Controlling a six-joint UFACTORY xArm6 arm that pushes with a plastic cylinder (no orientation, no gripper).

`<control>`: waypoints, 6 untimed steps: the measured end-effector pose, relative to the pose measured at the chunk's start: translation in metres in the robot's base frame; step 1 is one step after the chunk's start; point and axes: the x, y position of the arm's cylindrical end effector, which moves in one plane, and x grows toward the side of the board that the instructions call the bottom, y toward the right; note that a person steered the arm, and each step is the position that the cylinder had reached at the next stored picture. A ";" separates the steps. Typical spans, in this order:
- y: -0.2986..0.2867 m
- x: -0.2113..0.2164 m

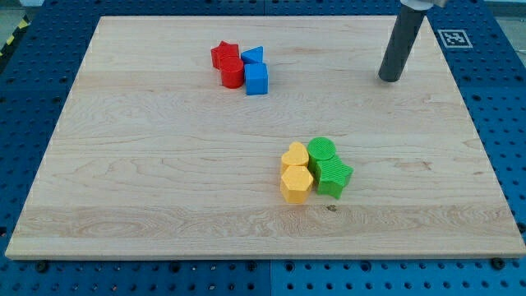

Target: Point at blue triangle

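Note:
The blue triangle [254,55] lies at the view's top centre-left, touching a blue cube [256,79] just below it. A red star-like block [223,54] and a red round block [232,73] sit against them on the left. My tip [389,78] rests on the board at the view's upper right, far to the right of the blue triangle and apart from every block. The dark rod rises from it toward the view's top edge.
A yellow heart-like block [294,154] and a yellow hexagon [295,184] sit at the lower centre, touching a green round block [321,150] and a green star-like block [334,175]. The wooden board [123,181] lies on a blue pegboard table.

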 end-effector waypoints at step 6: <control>-0.021 0.005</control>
